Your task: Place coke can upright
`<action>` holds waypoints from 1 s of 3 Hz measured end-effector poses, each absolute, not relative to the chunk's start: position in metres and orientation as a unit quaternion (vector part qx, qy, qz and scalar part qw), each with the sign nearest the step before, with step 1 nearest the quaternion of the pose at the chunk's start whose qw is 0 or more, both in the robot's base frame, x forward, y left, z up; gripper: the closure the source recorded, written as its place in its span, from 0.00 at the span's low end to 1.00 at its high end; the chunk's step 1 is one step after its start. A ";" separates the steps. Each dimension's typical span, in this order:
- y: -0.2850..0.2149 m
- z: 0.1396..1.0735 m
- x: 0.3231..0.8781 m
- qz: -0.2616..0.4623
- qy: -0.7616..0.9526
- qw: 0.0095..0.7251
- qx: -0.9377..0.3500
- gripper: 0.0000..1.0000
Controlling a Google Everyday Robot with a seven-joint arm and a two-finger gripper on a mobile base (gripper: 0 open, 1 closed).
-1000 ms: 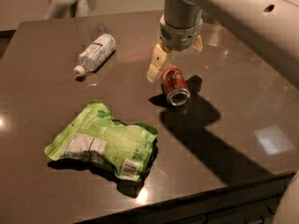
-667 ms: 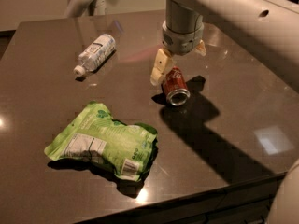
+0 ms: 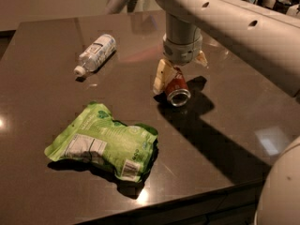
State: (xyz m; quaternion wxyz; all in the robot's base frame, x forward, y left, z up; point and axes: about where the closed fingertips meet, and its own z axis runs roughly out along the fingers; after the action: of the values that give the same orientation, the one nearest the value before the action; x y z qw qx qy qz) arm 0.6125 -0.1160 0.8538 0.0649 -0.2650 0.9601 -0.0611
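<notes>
Looking at the desk (image 3: 42,97), you find the tool (image 3: 182,69) right over the coke can (image 3: 177,89), fingers apart and straddling it. The can lies on its side, silver end toward 5 o'clock. A water bottle (image 3: 96,53) lies at its 10 o'clock and a green snack pouch (image 3: 105,142) at 7 o'clock.

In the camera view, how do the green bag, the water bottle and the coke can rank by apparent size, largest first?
1. green bag: clearly largest, also nearest the camera.
2. water bottle: farther back.
3. coke can: on its side, partly hidden under the hand; smallest as shown.
</notes>
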 end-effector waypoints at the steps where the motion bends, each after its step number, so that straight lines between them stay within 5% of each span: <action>1: -0.117 0.846 0.611 -0.062 0.960 0.057 -0.268 0.25; 3: -0.099 0.871 0.604 -0.045 0.937 0.067 -0.339 0.72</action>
State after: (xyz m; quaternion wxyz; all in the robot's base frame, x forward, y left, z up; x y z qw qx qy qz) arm 0.6041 -0.0993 0.8705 0.0669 -0.3386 0.9375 -0.0450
